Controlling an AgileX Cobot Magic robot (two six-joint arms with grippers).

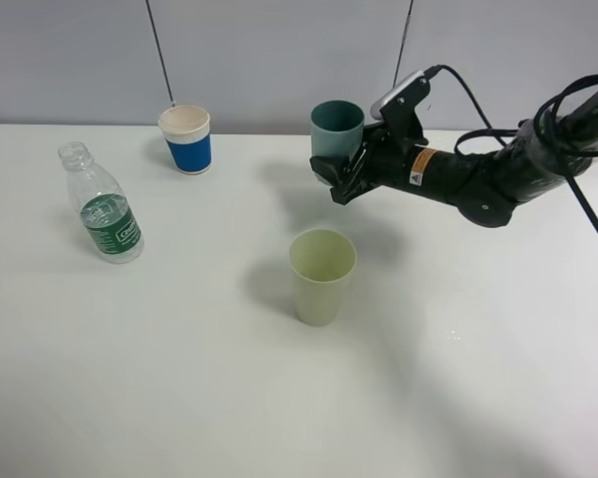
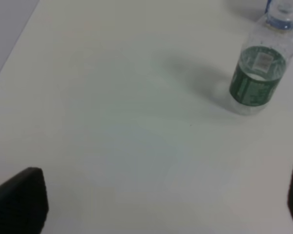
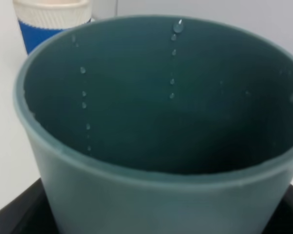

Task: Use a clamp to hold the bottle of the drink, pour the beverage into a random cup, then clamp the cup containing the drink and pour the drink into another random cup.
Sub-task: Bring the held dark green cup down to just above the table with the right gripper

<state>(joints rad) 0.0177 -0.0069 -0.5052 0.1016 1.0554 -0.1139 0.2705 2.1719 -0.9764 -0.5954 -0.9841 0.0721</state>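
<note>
The right gripper (image 1: 347,171) holds the teal cup (image 1: 337,129) firmly by its lower wall, upright above the table behind the pale green cup (image 1: 322,276), so I judge the second pour is done and the teal cup next needs setting down and letting go, while the bottle (image 1: 102,204) stands far left and the left gripper (image 2: 156,204) is wide open

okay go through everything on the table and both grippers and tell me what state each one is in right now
Plastic bottle: upright on the table, uncapped, a little liquid in the bottom.
Blue paper cup: upright, untouched; contents not visible.
Light green cup: upright on the table; contents cannot be told.
Teal cup: lifted off the table, roughly upright, droplets on its inner wall.
Right gripper: shut on the teal cup.
Left gripper: open, holding nothing.
</note>
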